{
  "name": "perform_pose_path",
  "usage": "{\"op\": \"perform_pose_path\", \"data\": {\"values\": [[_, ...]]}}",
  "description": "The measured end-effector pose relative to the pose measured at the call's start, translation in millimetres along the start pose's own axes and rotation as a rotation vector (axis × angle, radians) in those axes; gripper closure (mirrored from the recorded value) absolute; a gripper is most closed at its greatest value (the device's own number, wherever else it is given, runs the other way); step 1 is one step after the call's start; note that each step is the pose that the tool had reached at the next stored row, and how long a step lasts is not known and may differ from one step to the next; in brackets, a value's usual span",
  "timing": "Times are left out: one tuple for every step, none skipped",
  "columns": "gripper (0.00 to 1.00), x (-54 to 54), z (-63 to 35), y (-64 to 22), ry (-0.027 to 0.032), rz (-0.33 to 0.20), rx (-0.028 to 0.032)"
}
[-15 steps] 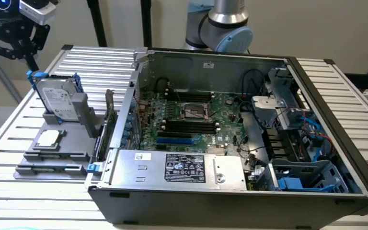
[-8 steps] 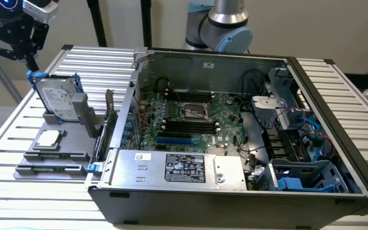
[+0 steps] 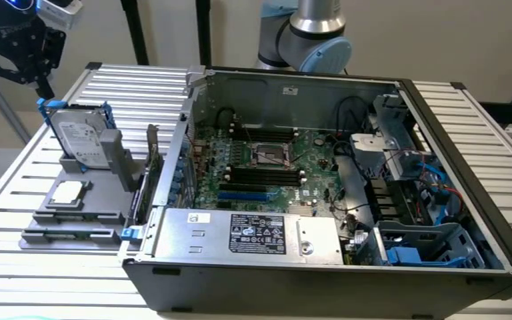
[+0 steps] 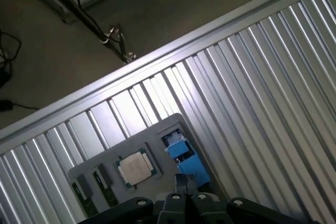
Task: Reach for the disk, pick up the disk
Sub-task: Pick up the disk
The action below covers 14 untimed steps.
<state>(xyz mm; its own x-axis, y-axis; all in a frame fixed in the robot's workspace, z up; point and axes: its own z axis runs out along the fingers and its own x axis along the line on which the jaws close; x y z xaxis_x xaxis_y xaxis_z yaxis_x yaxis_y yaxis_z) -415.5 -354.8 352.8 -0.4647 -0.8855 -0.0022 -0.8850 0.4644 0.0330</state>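
the pincer (image 3: 41,85) hangs at the exterior view's upper left, just above the disk (image 3: 83,137). its fingers are clenched together with nothing between them. whether they touch the blue carrier cannot be told. the disk stands upright on its edge in a grey holder (image 3: 105,170) on the ribbed metal counter (image 3: 141,87), label facing outward, the carrier framing its top and sides.

in the wrist view the closed pincer (image 4: 185,184) sits right over the blue top edge of the disk (image 4: 186,163). 1 small square silver chip (image 4: 137,168) lies flat in the same holder (image 4: 100,163), beside the disk. an open computer case (image 3: 238,287) stands on the counter to the exterior view's right.
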Motion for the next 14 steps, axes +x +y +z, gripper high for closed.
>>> {"op": "perform_pose_path", "data": {"values": [[0.89,-0.3,0.1,0.1,0.0001,-0.007,0.0001],[0.89,-0.7,0.1,0.3,0.0003,-0.014,0.0001],[0.89,-1.1,0.1,0.5,0.0006,-0.021,0.0000],[0.89,-1.6,0.1,0.7,0.0009,-0.028,0.0000],[0.89,-2.0,0.2,0.9,0.0011,-0.035,0.0000],[0.89,-2.4,0.2,1.1,0.0013,-0.044,0.0001],[0.89,-2.7,0.3,1.3,0.0016,-0.054,0.0002],[0.89,-3.1,0.4,1.5,0.0019,-0.065,0.0002],[0.89,-3.4,0.6,1.6,0.0022,-0.078,0.0003],[0.89,-3.6,0.8,1.7,0.0027,-0.092,0.0003],[0.89,-3.9,1.0,1.9,0.0032,-0.107,0.0003],[0.89,-4.2,1.3,2.1,0.0036,-0.123,0.0006],[0.89,-4.5,1.5,2.2,0.0039,-0.138,0.0009],[0.89,-4.8,1.8,2.3,0.0043,-0.154,0.0011]]}}
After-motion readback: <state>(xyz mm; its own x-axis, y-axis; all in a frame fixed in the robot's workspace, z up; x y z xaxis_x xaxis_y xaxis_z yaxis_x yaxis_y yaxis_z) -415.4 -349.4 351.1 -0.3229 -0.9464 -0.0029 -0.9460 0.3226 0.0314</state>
